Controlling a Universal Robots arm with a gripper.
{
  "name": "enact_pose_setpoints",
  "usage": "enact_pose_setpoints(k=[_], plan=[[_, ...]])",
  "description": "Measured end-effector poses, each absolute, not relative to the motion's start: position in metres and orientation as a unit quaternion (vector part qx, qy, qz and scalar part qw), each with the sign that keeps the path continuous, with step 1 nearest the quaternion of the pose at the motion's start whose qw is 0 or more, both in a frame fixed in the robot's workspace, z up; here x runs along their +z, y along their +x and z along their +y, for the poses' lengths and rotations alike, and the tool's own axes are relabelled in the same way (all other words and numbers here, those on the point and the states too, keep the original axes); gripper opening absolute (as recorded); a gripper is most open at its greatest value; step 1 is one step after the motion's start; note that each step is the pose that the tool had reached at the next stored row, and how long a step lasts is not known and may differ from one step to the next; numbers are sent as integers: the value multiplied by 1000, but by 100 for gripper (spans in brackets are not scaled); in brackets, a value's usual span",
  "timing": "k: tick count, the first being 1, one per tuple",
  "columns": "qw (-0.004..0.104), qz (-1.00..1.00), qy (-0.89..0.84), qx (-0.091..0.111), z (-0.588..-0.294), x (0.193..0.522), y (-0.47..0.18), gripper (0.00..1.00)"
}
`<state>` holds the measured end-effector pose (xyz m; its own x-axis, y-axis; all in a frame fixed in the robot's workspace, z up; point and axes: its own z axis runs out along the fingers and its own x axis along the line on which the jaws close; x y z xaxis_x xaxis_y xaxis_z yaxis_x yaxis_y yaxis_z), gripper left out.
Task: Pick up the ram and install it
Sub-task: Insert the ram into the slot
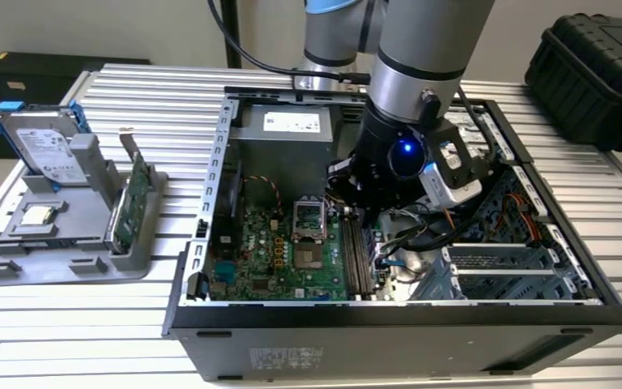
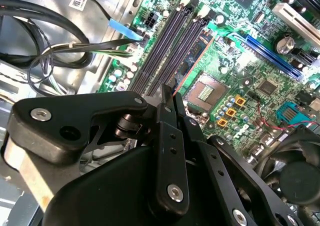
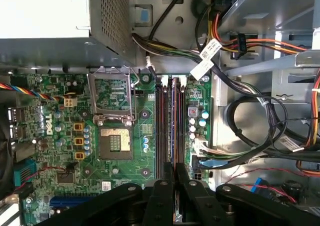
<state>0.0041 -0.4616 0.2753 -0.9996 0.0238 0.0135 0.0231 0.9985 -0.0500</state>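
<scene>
- The black end effector [image 2: 170,100] reaches down into the open black computer case [image 1: 398,314] on the ribbed aluminium worktop [image 1: 138,89]. It sits directly over the row of long black memory slots [image 3: 162,126] on the green motherboard [image 3: 125,158].
- Its fingers [image 3: 165,186] are drawn close together and pinch the ram [image 2: 194,60], a thin dark blue stick with a coppery edge. The stick is held on edge and parallel to the slots, apparently so that its contact edge can meet one of them squarely.
- In the first wrist view the ram [image 3: 173,128] shows as a narrow line over the slots. Whether it is touching a slot or just above it cannot be told.
- The open silver processor socket [image 3: 112,136] lies just beside the slots, clear of the grip.
- Well away from the slots, outside the case, a grey plastic holder [image 1: 62,251] stands on the worktop. It keeps a silver hard drive in a blue frame [image 1: 41,146] and a green circuit card [image 1: 138,203] upright, probably for easy pinching.
</scene>
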Motion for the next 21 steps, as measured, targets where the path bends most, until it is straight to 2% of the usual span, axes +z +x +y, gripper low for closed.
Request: enact_pose_setpoints(k=[21], plan=[[7,-1000,-13,25,-460,246,16,0]])
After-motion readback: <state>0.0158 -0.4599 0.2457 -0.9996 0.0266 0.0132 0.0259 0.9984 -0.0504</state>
